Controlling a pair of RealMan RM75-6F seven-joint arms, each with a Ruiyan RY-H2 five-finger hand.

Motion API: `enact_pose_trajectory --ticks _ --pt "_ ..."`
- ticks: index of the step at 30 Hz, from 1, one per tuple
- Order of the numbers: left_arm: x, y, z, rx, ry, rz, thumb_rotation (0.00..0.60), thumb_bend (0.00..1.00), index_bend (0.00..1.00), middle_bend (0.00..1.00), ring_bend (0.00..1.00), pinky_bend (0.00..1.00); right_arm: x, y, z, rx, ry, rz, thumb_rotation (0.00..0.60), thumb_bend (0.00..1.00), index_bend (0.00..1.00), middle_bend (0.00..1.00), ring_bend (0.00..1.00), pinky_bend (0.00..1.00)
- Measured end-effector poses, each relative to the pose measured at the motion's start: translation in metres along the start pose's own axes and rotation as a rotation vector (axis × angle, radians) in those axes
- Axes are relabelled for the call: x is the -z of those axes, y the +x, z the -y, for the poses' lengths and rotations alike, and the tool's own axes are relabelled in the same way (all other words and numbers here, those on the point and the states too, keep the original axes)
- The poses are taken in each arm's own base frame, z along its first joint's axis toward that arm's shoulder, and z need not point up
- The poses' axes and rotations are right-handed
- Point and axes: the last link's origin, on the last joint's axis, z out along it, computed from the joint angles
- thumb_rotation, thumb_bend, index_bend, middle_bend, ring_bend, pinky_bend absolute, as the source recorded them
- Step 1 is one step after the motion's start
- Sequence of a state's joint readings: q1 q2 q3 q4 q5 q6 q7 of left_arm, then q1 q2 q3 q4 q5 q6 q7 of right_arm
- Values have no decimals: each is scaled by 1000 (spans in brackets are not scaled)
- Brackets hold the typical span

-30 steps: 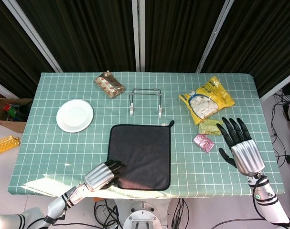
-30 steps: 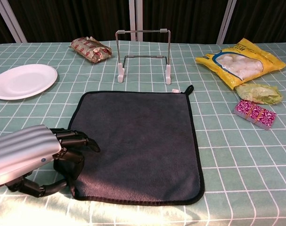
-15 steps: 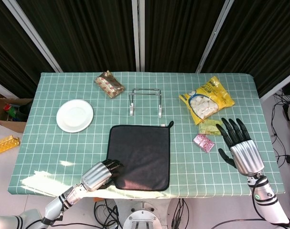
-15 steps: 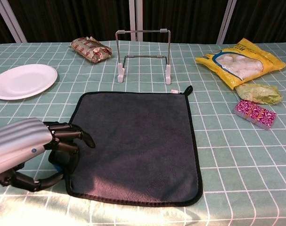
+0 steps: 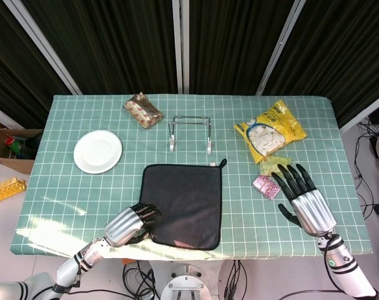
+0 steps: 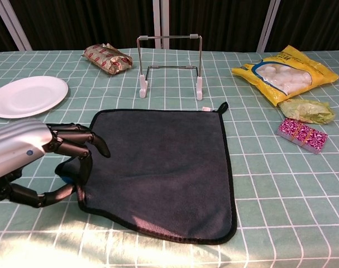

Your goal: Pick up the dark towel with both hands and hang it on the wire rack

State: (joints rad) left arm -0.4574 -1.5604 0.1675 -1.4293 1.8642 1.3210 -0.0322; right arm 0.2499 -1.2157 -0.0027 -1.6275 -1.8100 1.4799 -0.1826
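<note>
L fingers (image 6: 82, 146): pinching the dark towel (image 6: 163, 164) at its near-left corner, lifting it just off the cloth.
L hand (image 5: 128, 224): yours, low at the table's front edge.
R hand (image 5: 305, 201): fingers spread, holding nothing, well apart from towel, near pink packet (image 5: 266, 186).
Towel: mostly flat, in front of wire rack (image 6: 170, 62).
Progress: early. You've one corner; R grip, lift, hang all left.

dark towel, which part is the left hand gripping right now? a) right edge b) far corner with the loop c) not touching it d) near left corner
d: the left hand pinches the near left corner of the dark towel, which is lifted slightly off the table, while the loop corner lies flat near the wire rack.
</note>
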Motion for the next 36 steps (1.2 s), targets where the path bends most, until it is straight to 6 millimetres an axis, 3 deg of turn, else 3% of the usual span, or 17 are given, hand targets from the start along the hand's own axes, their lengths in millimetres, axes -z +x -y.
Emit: enact_pose_trajectory --ticks 3,10,20,30,36 --pt "-4 3 -2 0 -2 -16 600 501 774 282 229 335 6 -9 11 -54 35 64 600 214 12 0 0 0" --pt "-11 8 -3 22 17 -27 600 500 781 282 229 335 17 -39 32 -126 87 225 600 216 157 0 0 0" --pt "-13 14 2 89 57 -45 600 508 797 285 229 335 14 -71 67 -241 180 374 600 198 186 0 0 0" --pt "-16 20 4 139 80 -71 600 519 814 296 229 335 6 -98 97 -321 233 366 600 184 141 0 0 0" --pt "-15 20 4 144 91 -67 600 520 815 296 229 335 1 -115 107 -349 253 381 600 184 196 0 0 0"
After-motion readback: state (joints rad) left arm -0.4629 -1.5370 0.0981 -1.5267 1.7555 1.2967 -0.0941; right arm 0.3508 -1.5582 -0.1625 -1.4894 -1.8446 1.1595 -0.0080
